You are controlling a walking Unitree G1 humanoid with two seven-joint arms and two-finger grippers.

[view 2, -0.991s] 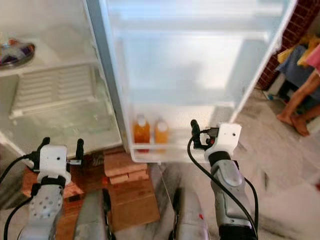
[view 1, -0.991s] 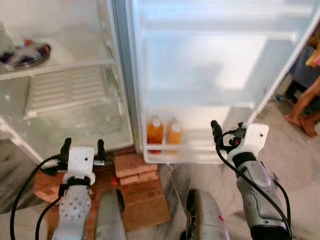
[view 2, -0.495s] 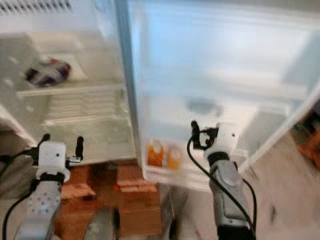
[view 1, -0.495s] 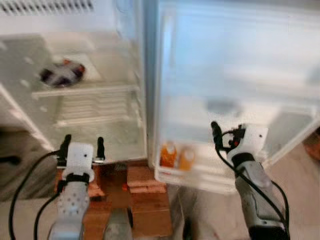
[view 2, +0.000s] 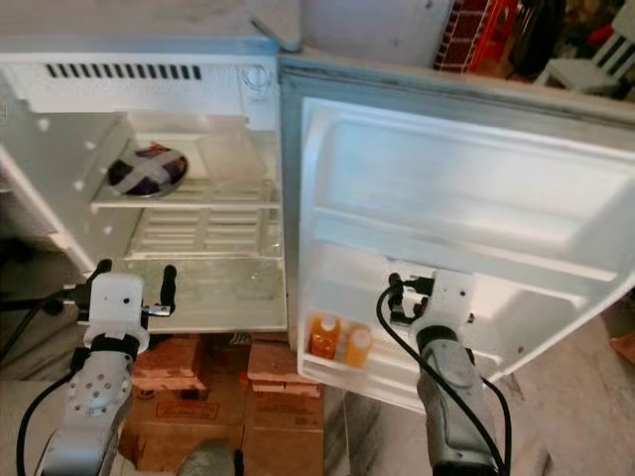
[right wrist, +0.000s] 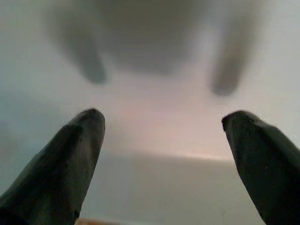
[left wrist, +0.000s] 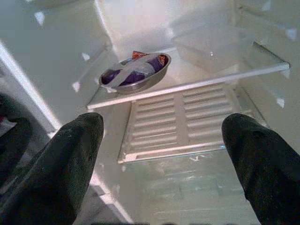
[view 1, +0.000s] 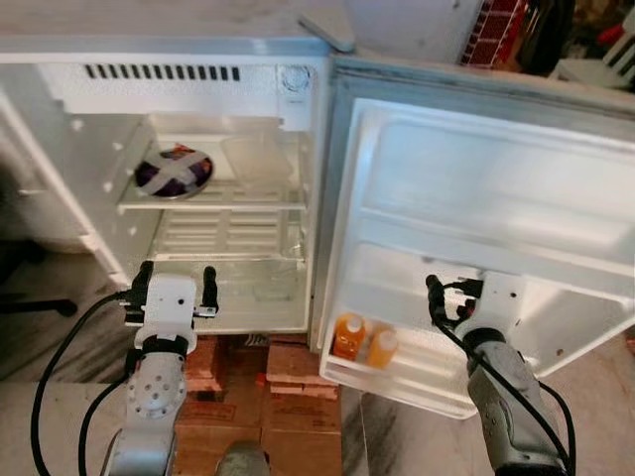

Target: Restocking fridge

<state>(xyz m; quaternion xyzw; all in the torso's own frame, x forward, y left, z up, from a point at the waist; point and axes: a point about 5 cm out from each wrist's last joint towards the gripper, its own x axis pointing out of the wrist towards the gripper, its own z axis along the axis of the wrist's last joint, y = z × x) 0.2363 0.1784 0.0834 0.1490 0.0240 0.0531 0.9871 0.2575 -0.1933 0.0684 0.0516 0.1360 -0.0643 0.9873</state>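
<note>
A small fridge (view 1: pixel 189 59) stands open on bricks (view 1: pixel 288 362), its door (view 1: pixel 496 208) swung wide, with two orange bottles (view 1: pixel 362 342) side by side in the lowest door bin. The left gripper (view 1: pixel 171 288) hovers empty, fingers spread, before the lower compartment, below a shelf bearing a covered bowl (view 1: pixel 174 174). The right gripper (view 1: pixel 451 297), likewise spread and empty, hangs close to the door's inner wall, just beside the bottles.

Bowl (view 1: pixel 173 175) on shelf (view 1: pixel 213 201), bottles (view 1: pixel 363 341) in door (view 1: pixel 476 228)
</note>
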